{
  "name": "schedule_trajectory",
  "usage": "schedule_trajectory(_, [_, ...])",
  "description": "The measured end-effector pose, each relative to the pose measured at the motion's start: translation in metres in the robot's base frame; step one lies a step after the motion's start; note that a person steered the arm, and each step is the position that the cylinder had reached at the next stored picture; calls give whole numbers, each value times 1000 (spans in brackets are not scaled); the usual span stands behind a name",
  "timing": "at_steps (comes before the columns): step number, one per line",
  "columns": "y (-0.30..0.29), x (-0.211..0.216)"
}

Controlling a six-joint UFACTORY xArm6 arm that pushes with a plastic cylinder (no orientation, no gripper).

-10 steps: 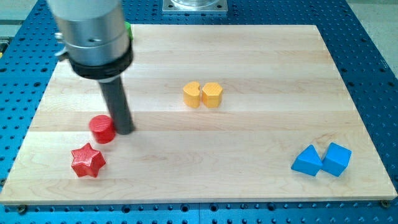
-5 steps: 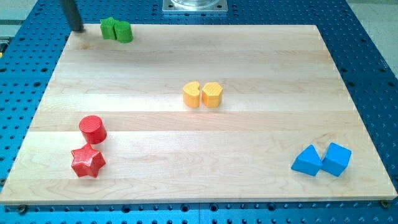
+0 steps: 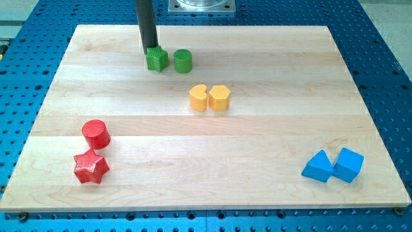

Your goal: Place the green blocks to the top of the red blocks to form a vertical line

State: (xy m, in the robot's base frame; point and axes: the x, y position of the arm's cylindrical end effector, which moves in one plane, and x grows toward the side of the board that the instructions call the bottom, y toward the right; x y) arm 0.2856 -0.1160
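Note:
A green star block (image 3: 156, 60) and a green cylinder (image 3: 183, 60) sit side by side, a small gap apart, near the board's top, left of centre. My tip (image 3: 150, 49) touches the star block's top-left edge. A red cylinder (image 3: 96, 134) and a red star (image 3: 91, 167) sit close together at the lower left, the cylinder just above the star. The green blocks lie well up and to the right of the red ones.
Two yellow blocks (image 3: 210, 98) touch each other near the board's middle. Two blue blocks (image 3: 333, 165) sit together at the lower right. The wooden board (image 3: 257, 142) lies on a blue perforated table.
The green blocks have moved from the board's top-left corner down and to the right and have separated slightly. My tip has moved right, from the top-left edge to the green star. The red blocks stayed put.

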Motion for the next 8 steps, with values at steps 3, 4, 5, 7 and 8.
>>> schedule_trajectory(3, [20,34])
schedule_trajectory(4, [-17,83])
schedule_trajectory(5, [-61,106])
schedule_trajectory(7, [-122,87])
schedule_trajectory(8, [-87,116])
